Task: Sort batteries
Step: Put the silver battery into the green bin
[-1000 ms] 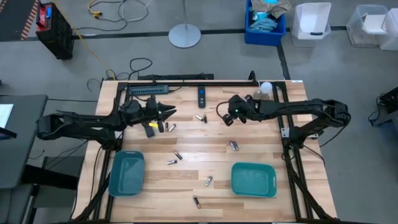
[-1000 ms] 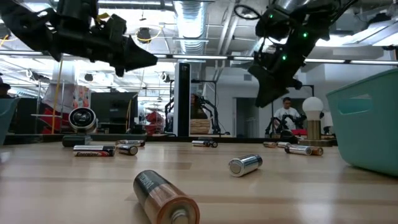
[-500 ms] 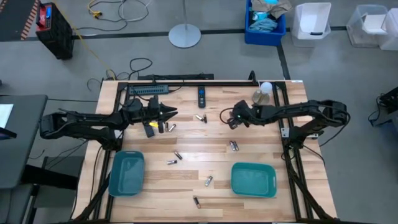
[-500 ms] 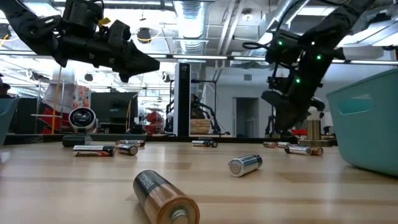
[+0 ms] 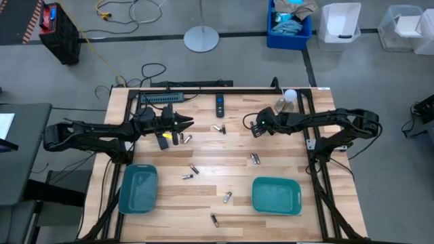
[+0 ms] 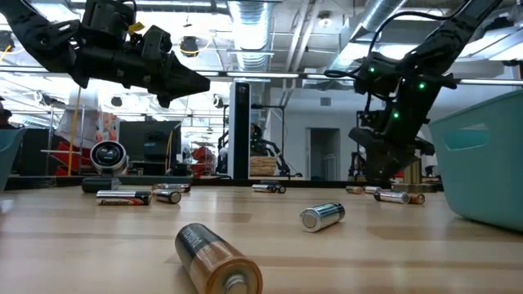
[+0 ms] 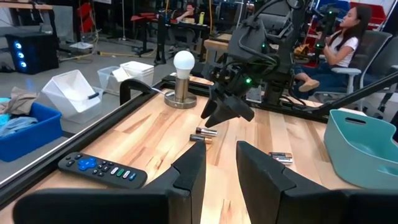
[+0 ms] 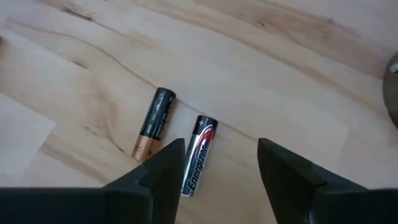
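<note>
From above, my right claw hangs over the counter beside the remote, batteries just next to it. My right wrist camera shows fingers apart over a red-and-silver battery: next I must descend and close. My left claw waits, fingers apart.

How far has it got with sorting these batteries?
Nothing looks sorted: both teal trays appear empty, and the batteries lie scattered on the table. The right tool hangs open over two batteries; the left tool hovers, open and empty. All the sorting remains.
</note>
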